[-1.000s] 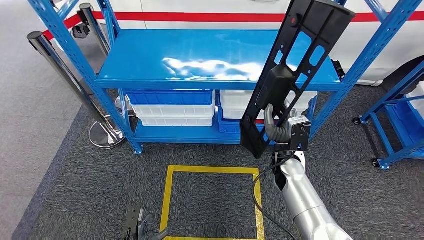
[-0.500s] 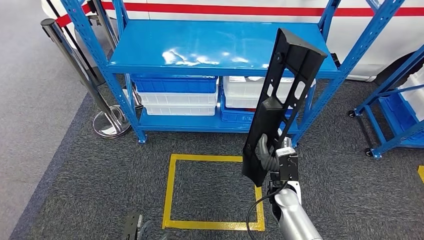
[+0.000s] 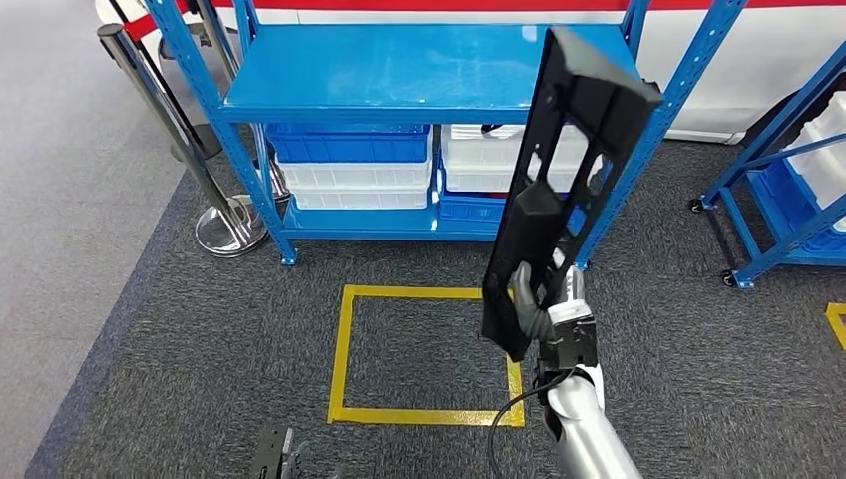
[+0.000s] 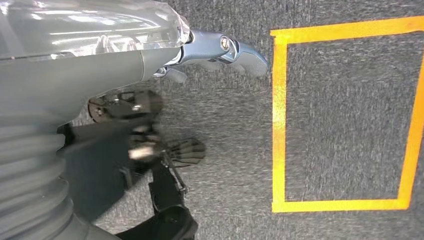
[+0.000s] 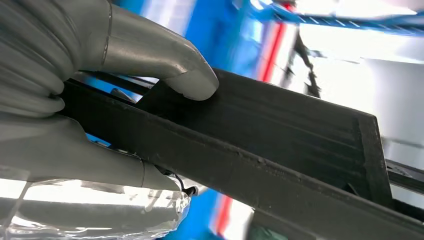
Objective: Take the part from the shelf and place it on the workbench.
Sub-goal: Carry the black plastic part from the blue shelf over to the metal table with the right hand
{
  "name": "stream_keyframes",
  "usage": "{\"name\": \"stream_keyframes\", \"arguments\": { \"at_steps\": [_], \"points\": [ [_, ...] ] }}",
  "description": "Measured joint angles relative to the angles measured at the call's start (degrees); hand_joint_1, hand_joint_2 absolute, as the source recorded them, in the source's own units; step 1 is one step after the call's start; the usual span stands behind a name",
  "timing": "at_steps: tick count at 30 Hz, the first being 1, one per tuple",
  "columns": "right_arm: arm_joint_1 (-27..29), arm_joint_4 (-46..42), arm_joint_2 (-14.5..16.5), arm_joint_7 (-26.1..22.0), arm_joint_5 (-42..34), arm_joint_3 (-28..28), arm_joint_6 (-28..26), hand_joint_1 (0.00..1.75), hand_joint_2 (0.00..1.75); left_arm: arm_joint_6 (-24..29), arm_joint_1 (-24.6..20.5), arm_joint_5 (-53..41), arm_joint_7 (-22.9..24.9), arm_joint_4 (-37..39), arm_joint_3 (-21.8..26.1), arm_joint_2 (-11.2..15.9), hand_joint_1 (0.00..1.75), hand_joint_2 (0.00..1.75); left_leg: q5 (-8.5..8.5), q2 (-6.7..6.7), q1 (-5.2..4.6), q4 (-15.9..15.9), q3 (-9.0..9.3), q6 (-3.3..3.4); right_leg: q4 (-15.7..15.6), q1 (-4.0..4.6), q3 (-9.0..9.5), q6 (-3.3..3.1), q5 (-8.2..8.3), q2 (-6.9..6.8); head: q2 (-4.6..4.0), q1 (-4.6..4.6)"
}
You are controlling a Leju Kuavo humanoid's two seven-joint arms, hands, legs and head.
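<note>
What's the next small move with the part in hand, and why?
Probably keep backing away and turn toward the workbench, grip unchanged. The right hand grips the long black part near its lower end, so it stands tall and tilted, its top overlapping the blue shelf in the head view. No workbench is in sight. The left hand hangs over the carpet.

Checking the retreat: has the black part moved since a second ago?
Yes. The black part, in the right hand, drew back from the blue shelf; its lower end now overlaps the yellow square's right side.
</note>
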Motion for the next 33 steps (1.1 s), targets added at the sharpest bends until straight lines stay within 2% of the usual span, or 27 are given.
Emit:
{"name": "stream_keyframes", "arguments": {
  "at_steps": [1, 2, 4, 5, 6, 8, 9, 10, 11, 12, 13, 15, 16, 17, 19, 20, 21, 23, 24, 25, 26, 27, 28, 29, 31, 32, 33],
  "points": [
    [-0.95, -1.08, -0.54, 0.48, -0.01, -0.51, 0.20, 1.75, 1.75, -0.14, -0.06, -0.15, -0.01, 0.00, -0.05, -0.03, 0.00, 1.75, -0.92, -0.06, -0.14, -3.09, 1.85, 0.29, -0.04, 0.03, -0.29, 0.41, 0.69, -0.02, -0.01, 0.00],
    [-1.98, -1.89, -1.05, 0.91, -0.04, -1.02, 0.51, 1.75, 1.75, -0.28, -0.06, -0.28, 0.01, 0.00, -0.12, -0.05, 0.00, 1.75, -1.48, -0.09, -0.35, -4.94, 2.64, 0.66, -0.32, 0.02, -0.46, 0.84, 1.47, -0.03, -0.01, 0.01],
    [-3.94, -2.61, -2.18, 1.52, -0.45, -1.86, 1.39, 1.75, 1.75, -0.52, 0.13, -0.30, 0.00, 0.01, -0.31, -0.08, 0.00, 1.75, -0.38, 0.09, -0.47, -5.60, 1.86, 1.62, -1.06, -0.21, -0.70, 1.66, 2.58, 0.04, -0.02, 0.01],
    [-5.01, -2.70, -2.83, 1.78, -0.68, -2.19, 1.74, 1.75, 1.75, -0.61, 0.23, -0.25, -0.04, 0.01, -0.40, -0.10, 0.00, 1.75, 0.46, 0.23, -0.45, -5.71, 1.27, 2.19, -0.62, -0.36, -1.10, 1.98, 1.58, 0.11, -0.02, 0.02],
    [-6.47, -2.65, -3.57, 2.19, -0.83, -2.47, 1.92, 1.75, 1.75, -0.70, 0.28, -0.17, -0.14, 0.01, -0.47, -0.12, 0.00, 1.75, 1.40, 0.38, -0.42, -5.82, 0.45, 2.68, 1.08, -0.47, -1.81, 2.24, -0.77, 0.18, -0.02, 0.03],
    [-10.91, -2.23, -5.17, 3.77, -0.51, -2.89, 1.95, 1.75, 1.75, -0.79, 0.30, 0.07, -0.40, 0.01, -0.50, -0.15, 0.00, 1.75, 3.20, 0.52, -0.55, -5.74, -1.64, 3.28, 7.99, -0.56, -3.72, 2.61, -7.36, 0.23, -0.02, 0.04],
    [-13.74, -1.80, -6.04, 4.79, -0.27, -3.03, 1.92, 1.75, 1.75, -0.81, 0.34, 0.21, -0.49, 0.01, -0.50, -0.16, 0.00, 1.75, 4.04, 0.56, -0.68, -5.61, -2.83, 3.36, 12.05, -0.55, -4.46, 2.76, -9.46, 0.24, -0.02, 0.03],
    [-16.63, -1.27, -6.92, 5.77, -0.09, -3.13, 1.96, 1.75, 1.75, -0.80, 0.41, 0.41, -0.52, 0.02, -0.50, -0.16, 0.00, 1.75, 4.81, 0.58, -0.79, -5.43, -4.01, 3.38, 15.06, -0.55, -4.57, 2.85, -9.86, 0.25, -0.02, 0.03],
    [-19.37, -0.63, -7.72, 6.61, -0.02, -3.18, 2.06, 1.75, 1.75, -0.77, 0.50, 0.63, -0.49, 0.03, -0.50, -0.16, 0.00, 1.75, 5.52, 0.59, -0.86, -5.20, -5.16, 3.35, 16.47, -0.53, -3.88, 2.84, -8.97, 0.27, -0.02, 0.03],
    [-21.81, 0.00, -8.34, 7.26, -0.07, -3.20, 2.21, 1.75, 1.75, -0.73, 0.60, 0.80, -0.44, 0.04, -0.50, -0.16, 0.00, 1.75, 6.15, 0.56, -0.89, -4.92, -6.24, 3.28, 15.78, -0.52, -2.18, 2.72, -7.40, 0.31, -0.02, 0.03],
    [-23.89, 0.54, -8.72, 7.72, -0.14, -3.20, 2.39, 1.75, 1.75, -0.66, 0.67, 0.98, -0.38, 0.05, -0.50, -0.16, 0.00, 1.75, 6.71, 0.52, -0.90, -4.62, -7.16, 3.15, 13.13, -0.48, 0.49, 2.49, -6.13, 0.38, -0.02, 0.03],
    [-26.99, 1.23, -9.03, 8.29, -0.27, -3.15, 2.73, 1.75, 1.75, -0.52, 0.69, 1.34, -0.28, 0.07, -0.50, -0.17, 0.00, 1.75, 7.70, 0.41, -1.01, -4.24, -8.44, 2.70, 5.04, -0.18, 6.50, 1.79, -6.90, 0.58, -0.01, 0.03],
    [-27.99, 1.45, -9.03, 8.44, -0.32, -3.08, 2.82, 1.75, 1.75, -0.46, 0.66, 1.55, -0.23, 0.07, -0.49, -0.18, 0.00, 1.75, 8.25, 0.39, -1.02, -4.27, -8.72, 2.39, 1.96, 0.04, 8.44, 1.44, -7.75, 0.67, -0.01, 0.02],
    [-28.67, 1.64, -9.02, 8.54, -0.38, -3.00, 2.86, 1.75, 1.75, -0.42, 0.63, 1.74, -0.21, 0.08, -0.49, -0.19, 0.00, 1.75, 8.86, 0.37, -1.00, -4.48, -8.89, 2.05, 0.12, 0.29, 9.35, 1.13, -8.42, 0.70, -0.01, 0.01],
    [-29.26, 2.08, -8.95, 8.65, -0.48, -2.80, 2.81, 1.75, 1.75, -0.37, 0.67, 1.94, -0.17, 0.10, -0.48, -0.20, 0.00, 1.75, 9.70, 0.26, -0.92, -4.89, -9.14, 1.35, -0.76, 0.35, 9.08, 0.39, -7.60, 0.48, -0.01, 0.01],
    [-29.40, 2.31, -8.92, 8.69, -0.50, -2.70, 2.76, 1.75, 1.75, -0.35, 0.71, 1.98, -0.16, 0.11, -0.48, -0.20, 0.00, 1.75, 8.96, 0.17, -0.90, -4.44, -9.60, 1.04, -1.02, 0.22, 8.69, -0.10, -7.04, 0.31, -0.02, 0.02],
    [-29.48, 2.54, -8.90, 8.72, -0.52, -2.61, 2.71, 1.75, 1.75, -0.33, 0.75, 1.99, -0.13, 0.12, -0.48, -0.20, 0.00, 1.75, 7.08, 0.09, -0.89, -2.81, -10.33, 0.76, -1.24, 0.06, 8.12, -0.59, -6.35, 0.12, -0.02, 0.02],
    [-29.55, 2.94, -8.86, 8.71, -0.57, -2.47, 2.61, 1.75, 1.75, -0.31, 0.78, 2.00, -0.08, 0.13, -0.48, -0.17, 0.00, 1.75, 1.41, 0.05, -0.72, 3.74, -12.32, 0.34, -1.22, -0.04, 6.60, -1.18, -5.06, -0.03, -0.02, 0.01],
    [-29.56, 3.14, -8.85, 8.71, -0.60, -2.45, 2.58, 1.75, 1.75, -0.30, 0.80, 2.02, -0.07, 0.14, -0.48, -0.16, 0.00, 1.75, -0.82, 0.06, -0.65, 7.71, -13.15, 0.17, -1.07, -0.01, 5.73, -1.23, -4.46, -0.05, -0.01, 0.00],
    [-29.55, 3.31, -8.84, 8.72, -0.66, -2.44, 2.57, 1.75, 1.75, -0.30, 0.81, 2.11, -0.09, 0.14, -0.48, -0.15, 0.00, 1.75, -1.71, 0.06, -0.61, 10.67, -13.43, 0.06, -0.90, 0.02, 4.83, -1.20, -3.88, 0.08, -0.01, 0.00],
    [-29.54, 3.49, -8.84, 8.72, -0.75, -2.43, 2.62, 1.75, 1.75, -0.30, 0.82, 2.32, -0.15, 0.15, -0.46, -0.15, 0.00, 1.75, -1.39, 0.05, -0.58, 12.04, -12.95, 0.03, -0.71, 0.02, 3.93, -1.10, -3.35, 0.30, -0.01, -0.01],
    [-29.52, 3.64, -8.83, 8.73, -0.87, -2.40, 2.74, 1.75, 1.75, -0.32, 0.82, 2.69, -0.19, 0.15, -0.40, -0.14, 0.00, 1.75, -0.06, -0.04, -0.56, 11.28, -11.49, 0.12, -0.54, 0.03, 3.06, -0.94, -2.85, 0.66, -0.01, -0.01],
    [-29.47, 3.75, -8.84, 8.72, -1.04, -2.35, 2.86, 1.75, 1.75, -0.38, 0.82, 3.20, -0.20, 0.15, -0.26, -0.15, 0.00, 1.75, 1.52, -0.49, -0.55, 8.63, -9.14, 0.36, -0.39, 0.03, 2.28, -0.75, -2.38, 1.10, -0.01, -0.01],
    [-29.41, 3.84, -8.82, 8.68, -1.25, -2.30, 2.96, 1.75, 1.75, -0.46, 0.82, 3.72, -0.15, 0.15, -0.03, -0.15, 0.00, 1.75, 2.16, -1.54, -0.53, 4.79, -6.28, 0.77, -0.30, 0.04, 1.62, -0.52, -1.94, 1.45, -0.01, -0.01],
    [-29.24, 4.01, -8.77, 8.49, -1.77, -2.20, 3.01, 1.75, 1.75, -0.63, 0.86, 4.49, 0.00, 0.17, 0.43, -0.16, 0.00, 1.75, 1.54, -3.50, -0.51, -2.50, -1.59, 1.27, -0.30, 0.01, 0.79, 0.05, -0.92, 2.07, -0.01, -0.01],
    [-29.09, 4.14, -8.73, 8.36, -2.02, -2.19, 2.98, 1.75, 1.75, -0.68, 0.89, 4.70, 0.06, 0.19, 0.57, -0.16, 0.00, 1.75, 0.83, -3.92, -0.59, -4.44, -0.50, 1.39, -0.48, -0.07, 0.56, 0.40, -0.36, 2.40, -0.01, -0.05],
    [-28.87, 4.26, -8.72, 8.26, -2.24, -2.18, 2.95, 1.75, 1.75, -0.72, 0.93, 4.84, 0.09, 0.21, 0.64, -0.16, 0.00, 1.75, 0.83, -3.59, -0.67, -5.36, -0.18, 1.41, -0.75, -0.13, 0.47, 0.78, 0.22, 2.83, -0.01, -0.08]
  ]
}}
